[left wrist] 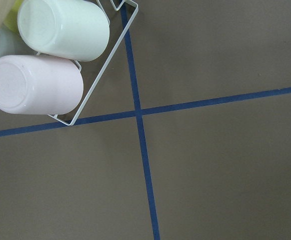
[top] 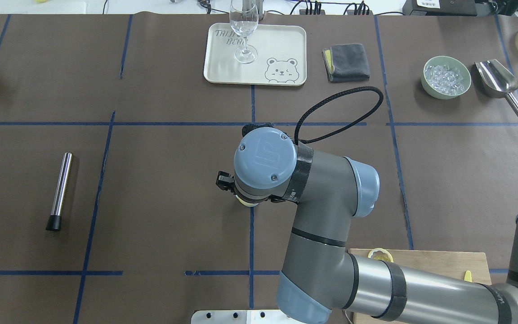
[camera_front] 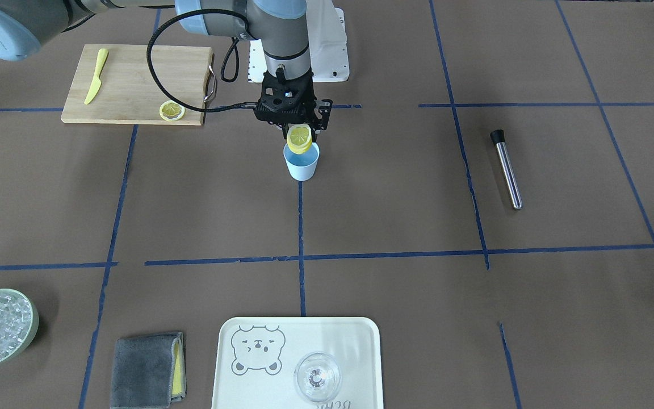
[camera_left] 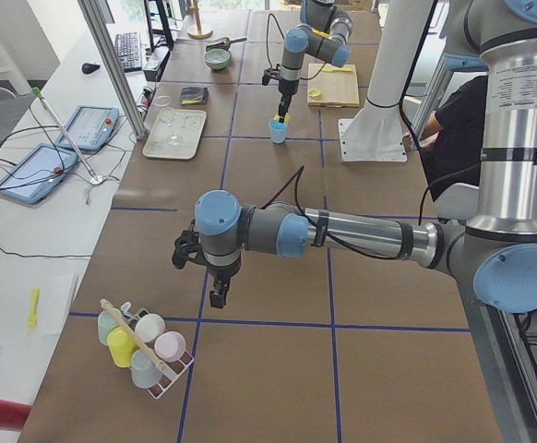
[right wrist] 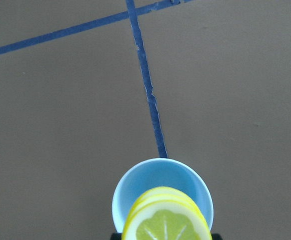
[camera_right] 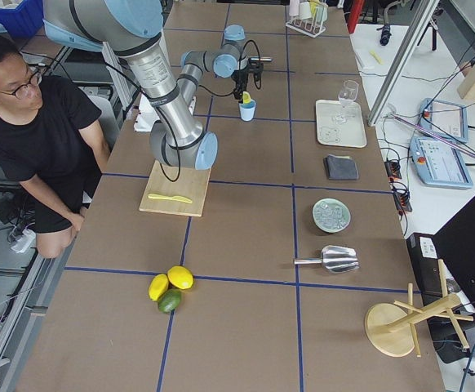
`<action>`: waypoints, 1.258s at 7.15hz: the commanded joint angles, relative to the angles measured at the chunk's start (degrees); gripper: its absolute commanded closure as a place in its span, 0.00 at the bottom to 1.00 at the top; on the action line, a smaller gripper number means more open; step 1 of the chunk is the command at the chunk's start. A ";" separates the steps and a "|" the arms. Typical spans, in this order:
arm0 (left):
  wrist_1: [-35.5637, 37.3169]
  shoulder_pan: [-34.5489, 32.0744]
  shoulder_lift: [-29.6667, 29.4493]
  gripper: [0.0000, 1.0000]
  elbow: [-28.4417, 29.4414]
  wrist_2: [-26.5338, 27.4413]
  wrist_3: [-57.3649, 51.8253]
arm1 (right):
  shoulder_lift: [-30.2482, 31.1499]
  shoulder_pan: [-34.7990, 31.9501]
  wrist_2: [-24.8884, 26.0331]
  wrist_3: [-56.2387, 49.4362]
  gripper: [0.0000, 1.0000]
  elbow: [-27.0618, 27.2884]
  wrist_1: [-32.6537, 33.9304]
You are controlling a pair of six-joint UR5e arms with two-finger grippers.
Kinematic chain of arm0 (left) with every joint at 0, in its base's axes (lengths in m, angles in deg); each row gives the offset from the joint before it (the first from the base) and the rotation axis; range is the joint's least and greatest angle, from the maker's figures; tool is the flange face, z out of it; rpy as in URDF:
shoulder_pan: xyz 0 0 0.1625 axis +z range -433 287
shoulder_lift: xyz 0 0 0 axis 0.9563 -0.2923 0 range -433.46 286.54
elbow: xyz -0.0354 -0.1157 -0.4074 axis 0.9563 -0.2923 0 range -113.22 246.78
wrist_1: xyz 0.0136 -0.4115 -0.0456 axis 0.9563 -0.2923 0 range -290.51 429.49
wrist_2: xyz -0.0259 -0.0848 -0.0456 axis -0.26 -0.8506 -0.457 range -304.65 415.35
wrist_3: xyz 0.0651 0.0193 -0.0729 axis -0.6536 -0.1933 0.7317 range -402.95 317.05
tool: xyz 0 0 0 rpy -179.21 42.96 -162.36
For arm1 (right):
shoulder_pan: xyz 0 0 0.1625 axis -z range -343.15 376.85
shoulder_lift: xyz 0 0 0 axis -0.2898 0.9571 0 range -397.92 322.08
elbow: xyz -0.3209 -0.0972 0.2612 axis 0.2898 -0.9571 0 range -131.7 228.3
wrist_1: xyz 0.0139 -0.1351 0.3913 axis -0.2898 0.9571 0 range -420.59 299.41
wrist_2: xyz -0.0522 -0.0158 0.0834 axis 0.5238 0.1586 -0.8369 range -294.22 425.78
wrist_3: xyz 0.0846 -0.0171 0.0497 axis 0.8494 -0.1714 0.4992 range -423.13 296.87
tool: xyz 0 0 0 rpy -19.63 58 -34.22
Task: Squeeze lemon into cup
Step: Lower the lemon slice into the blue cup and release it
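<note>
Right pincer is clamped on a stack of lemon slices, held on edge right over the mouth of the light-blue cup. Left pincer hangs above the table, well apart from the cup; can't tell if it's apart or together. Another lemon slice lies on the cutting board, so more than two slices, one blue cup. The green bowl holds ice. The table is brown with blue tape lines.
</note>
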 commanded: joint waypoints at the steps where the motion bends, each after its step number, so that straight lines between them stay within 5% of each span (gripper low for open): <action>1: 0.00 0.00 0.00 0.00 0.09 -0.05 0.00 | -0.07 -0.06 0.42 -0.17 0.34 -0.77 -0.08; 3: 0.00 0.00 -0.09 0.00 0.09 0.04 0.00 | 0.01 -0.06 0.34 -0.70 0.01 -0.86 -0.08; 7: -0.78 0.26 -2.09 0.00 -0.44 0.12 4.62 | 0.80 -3.64 -0.88 -5.33 0.00 0.36 0.61; 9: -0.27 3.14 -2.37 0.00 -3.14 0.30 7.55 | 10.15 -12.49 -7.09 -16.79 0.00 6.57 0.62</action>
